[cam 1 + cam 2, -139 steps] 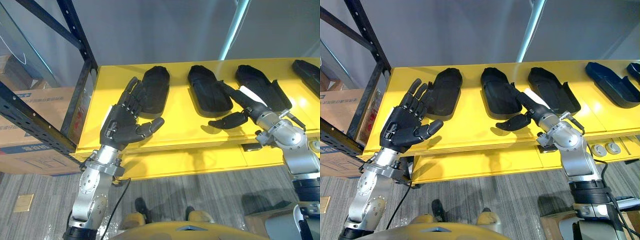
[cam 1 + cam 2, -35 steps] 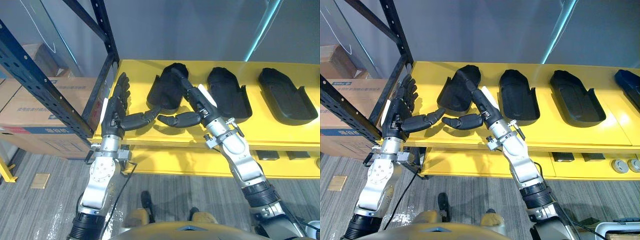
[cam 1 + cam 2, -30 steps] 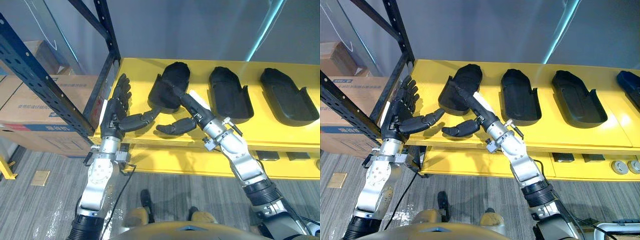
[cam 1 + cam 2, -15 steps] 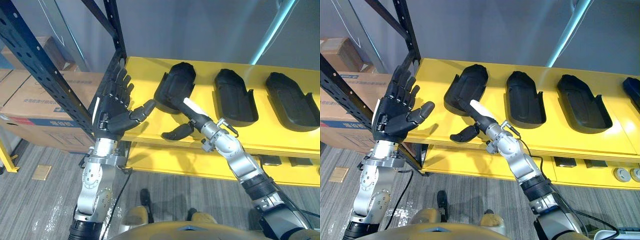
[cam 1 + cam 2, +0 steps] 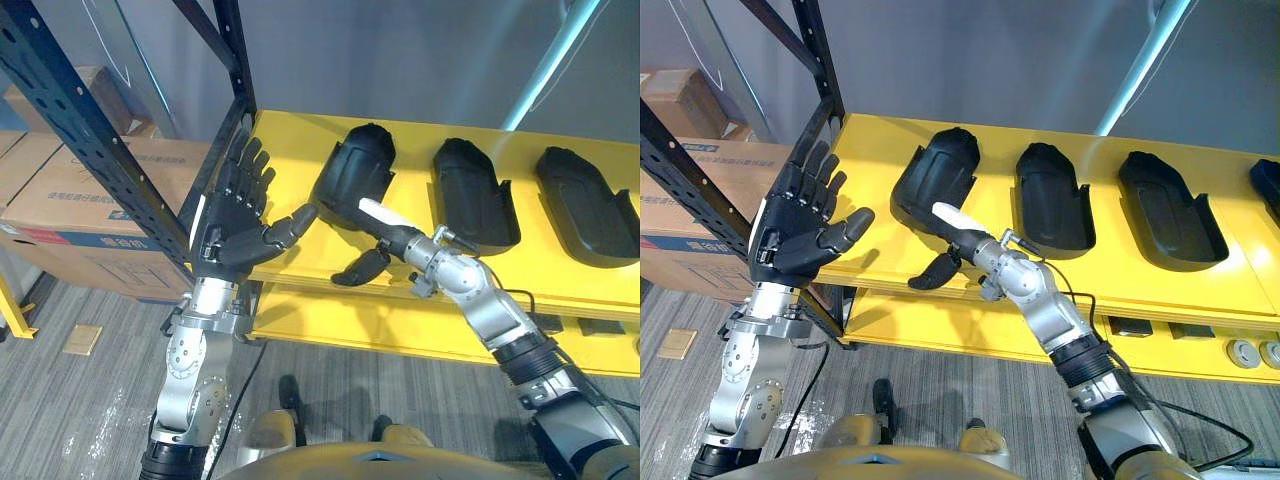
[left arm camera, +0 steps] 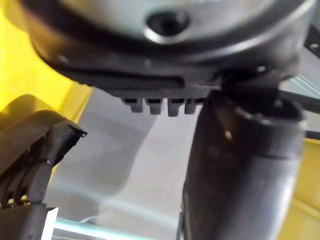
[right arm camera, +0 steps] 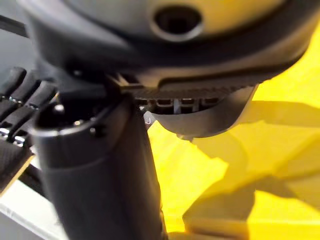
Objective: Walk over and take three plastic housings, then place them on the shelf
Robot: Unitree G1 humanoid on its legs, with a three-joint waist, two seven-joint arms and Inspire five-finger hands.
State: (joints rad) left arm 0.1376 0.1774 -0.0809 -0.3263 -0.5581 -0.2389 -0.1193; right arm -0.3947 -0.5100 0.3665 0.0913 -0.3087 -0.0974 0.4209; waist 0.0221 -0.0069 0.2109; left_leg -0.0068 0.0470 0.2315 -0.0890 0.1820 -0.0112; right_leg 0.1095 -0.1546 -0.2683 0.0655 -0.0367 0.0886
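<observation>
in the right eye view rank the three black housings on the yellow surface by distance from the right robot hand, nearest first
From the right robot hand:
1. Left black housing, right at the hand, on the surface's left end.
2. Middle black housing, lying flat further to the right.
3. Right black housing, farthest to the right of the three.

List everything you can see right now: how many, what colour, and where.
table: one, yellow, before the robot.
plastic housings: three, black, in a row on the table; leftmost housing tilted, the others flat.
dark part: one, at the table's right end, cut off.
rack: one, dark metal, left of the table.
cardboard boxes: several, brown, behind the rack.
pole: one, pale blue, behind the table.
floor: grey, below.
left hand: dark, open, held up left of the leftmost housing.
right hand: dark, straight fingers against the leftmost housing's near end.
</observation>
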